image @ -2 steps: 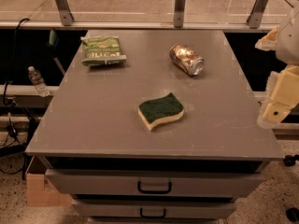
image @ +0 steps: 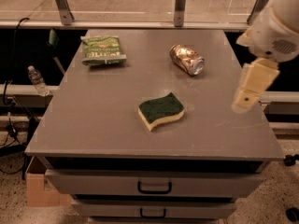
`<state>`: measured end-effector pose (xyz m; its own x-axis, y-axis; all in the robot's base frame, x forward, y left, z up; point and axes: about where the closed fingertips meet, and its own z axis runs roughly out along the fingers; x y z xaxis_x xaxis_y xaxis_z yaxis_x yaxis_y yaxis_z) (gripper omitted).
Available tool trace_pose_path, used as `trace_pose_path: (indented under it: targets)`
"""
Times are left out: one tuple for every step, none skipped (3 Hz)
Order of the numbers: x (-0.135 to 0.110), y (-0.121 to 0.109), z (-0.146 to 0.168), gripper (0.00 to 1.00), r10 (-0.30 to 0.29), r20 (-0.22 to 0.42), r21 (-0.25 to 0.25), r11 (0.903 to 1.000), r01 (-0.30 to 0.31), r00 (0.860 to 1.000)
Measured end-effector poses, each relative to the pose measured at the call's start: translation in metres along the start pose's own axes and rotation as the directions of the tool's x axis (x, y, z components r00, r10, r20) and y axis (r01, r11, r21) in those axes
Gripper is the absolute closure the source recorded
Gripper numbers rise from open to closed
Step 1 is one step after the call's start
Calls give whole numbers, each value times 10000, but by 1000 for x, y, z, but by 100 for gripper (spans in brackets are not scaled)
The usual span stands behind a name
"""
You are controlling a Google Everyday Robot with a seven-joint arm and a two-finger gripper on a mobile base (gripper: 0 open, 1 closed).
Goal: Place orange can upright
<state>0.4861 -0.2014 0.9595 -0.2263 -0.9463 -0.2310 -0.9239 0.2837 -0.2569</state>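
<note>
The orange can (image: pixel 187 59) lies on its side on the grey table (image: pixel 103 120), at the back right, with its silver top pointing toward the front right. My gripper (image: pixel 246 97) hangs at the right side of the table, over its right edge. It is in front of and to the right of the can, apart from it, and holds nothing that I can see.
A green and yellow sponge (image: pixel 161 110) lies in the middle of the table. A green snack bag (image: pixel 102 50) lies at the back left. Drawers (image: pixel 154 186) are below the front edge. A water bottle (image: pixel 36 80) and cables are on the left, and a railing runs behind.
My gripper has moved left, from beside the table to over its right edge. The can, sponge and bag have not moved.
</note>
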Motion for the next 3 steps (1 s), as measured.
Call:
trace_pose_path:
  targets:
    - [-26,-51,43,0,575,281,280,9979,-582,9980]
    - [-52,-96,78,0,1255,598,500,9904,-1285,9903]
    - [-69,-134,112,0,2135,717,365,9756,-2165,9743]
